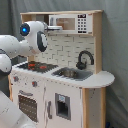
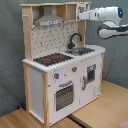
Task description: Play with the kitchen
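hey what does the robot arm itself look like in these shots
The arm is glossy white with rounded, bulbous segments and dark bands at the joints. A round dark cap with a glowing blue light sits on one joint in the first exterior view; the same blue dot shows in the second exterior view. No loose cables are visible.

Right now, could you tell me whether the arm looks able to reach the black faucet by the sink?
Probably yes. The gripper is up at the microwave cabinet, and the faucet stands just below on the open counter with nothing visible between them.
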### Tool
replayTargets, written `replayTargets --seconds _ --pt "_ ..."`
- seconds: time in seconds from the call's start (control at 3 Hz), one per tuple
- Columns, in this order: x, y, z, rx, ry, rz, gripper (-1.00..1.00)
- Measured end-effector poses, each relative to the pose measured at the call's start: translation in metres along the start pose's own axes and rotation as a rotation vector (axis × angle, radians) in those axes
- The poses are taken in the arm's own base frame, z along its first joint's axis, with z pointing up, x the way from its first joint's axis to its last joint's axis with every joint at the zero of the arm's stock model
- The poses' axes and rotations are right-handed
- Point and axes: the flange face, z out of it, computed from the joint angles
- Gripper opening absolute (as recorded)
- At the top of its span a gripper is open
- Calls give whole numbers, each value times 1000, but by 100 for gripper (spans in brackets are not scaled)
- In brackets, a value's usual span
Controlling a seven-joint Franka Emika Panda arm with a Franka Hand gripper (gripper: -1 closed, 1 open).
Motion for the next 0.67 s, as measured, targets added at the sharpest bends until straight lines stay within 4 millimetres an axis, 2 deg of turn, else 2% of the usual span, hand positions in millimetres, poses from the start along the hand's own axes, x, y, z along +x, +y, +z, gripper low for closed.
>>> replayTargets --seconds 0.33,0.67 --pt "10 43 -37 -88 -20 -35 100" --pt "19 73 -68 -196 -32 19 100"
